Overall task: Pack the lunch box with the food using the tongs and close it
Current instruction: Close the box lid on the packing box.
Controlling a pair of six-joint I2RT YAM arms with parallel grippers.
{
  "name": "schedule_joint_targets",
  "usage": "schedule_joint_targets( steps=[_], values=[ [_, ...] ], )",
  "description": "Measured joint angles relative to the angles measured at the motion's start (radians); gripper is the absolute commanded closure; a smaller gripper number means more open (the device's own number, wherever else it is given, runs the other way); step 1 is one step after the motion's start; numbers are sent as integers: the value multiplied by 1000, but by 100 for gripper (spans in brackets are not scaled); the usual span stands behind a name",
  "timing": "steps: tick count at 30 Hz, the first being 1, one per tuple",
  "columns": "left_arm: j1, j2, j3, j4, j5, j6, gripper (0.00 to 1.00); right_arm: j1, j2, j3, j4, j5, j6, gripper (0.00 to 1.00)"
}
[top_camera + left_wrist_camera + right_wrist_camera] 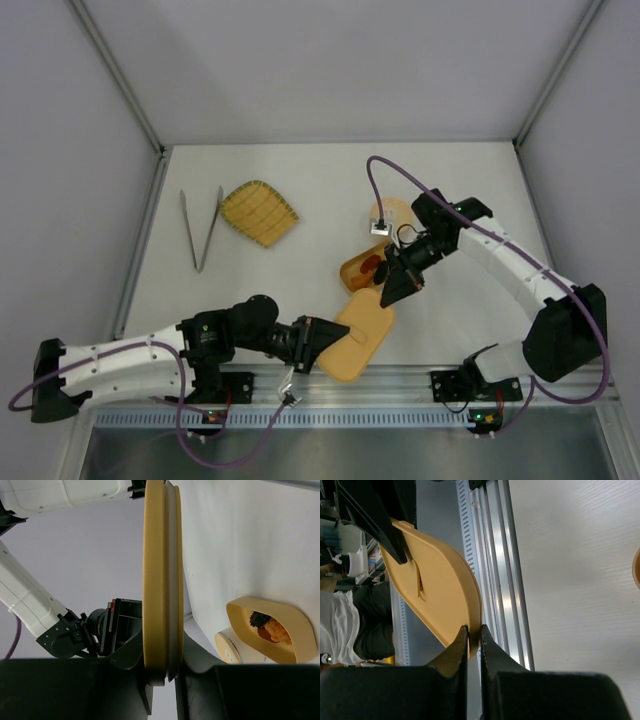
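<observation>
The tan-orange lunch box (pixel 352 270) stands open mid-table with orange and dark food (pixel 374 266) inside; the left wrist view shows the box (pixel 300 630) and the food (pixel 271 627) too. Its flat lid (pixel 362 338) hangs tilted just in front of the box, held at both ends. My left gripper (pixel 318 343) is shut on the lid's near-left end (pixel 160 580), fingers on both faces (pixel 162 676). My right gripper (pixel 392 293) pinches the rim of the lid (pixel 440 590) at its far end (pixel 474 636). The silver tongs (pixel 200 228) lie at the far left, apart from both grippers.
A woven yellow tray (pixel 259 212) lies next to the tongs. A round tan lid (pixel 393 212) sits behind the box, under the right arm's purple cable. The aluminium rail (pixel 420 385) runs along the table's near edge, just below the lid.
</observation>
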Motion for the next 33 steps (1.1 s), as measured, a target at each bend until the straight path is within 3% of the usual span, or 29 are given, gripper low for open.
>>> schedule_joint_targets(
  steps=[1, 2, 4, 6, 9, 15, 22, 28, 33],
  values=[
    [0, 0, 0, 0, -4, -3, 73, 0, -1, 0, 10, 3, 11, 100],
    [0, -1, 0, 0, -13, -13, 56, 0, -3, -1, 20, 4, 27, 100],
    [1, -4, 0, 2, -52, -41, 41, -6, -14, -5, 47, 3, 56, 100],
    [3, -9, 0, 6, -104, -95, 30, -19, -29, -20, 75, 5, 84, 100],
    [3, -15, 3, 11, -185, -189, 23, -74, -40, -42, 107, 1, 116, 100],
    [3, -102, 38, -40, -335, -432, 12, -276, -23, -47, 97, -61, 101, 100],
    [3, -269, 44, -154, -473, -737, 10, -428, 106, 61, -18, -139, -92, 100],
    [41, -222, 94, -191, -573, -1004, 7, -483, 94, 56, -23, -95, -45, 100],
    [241, -22, 325, -278, -528, -1321, 7, -483, 41, 24, 52, -18, 71, 100]
  ],
)
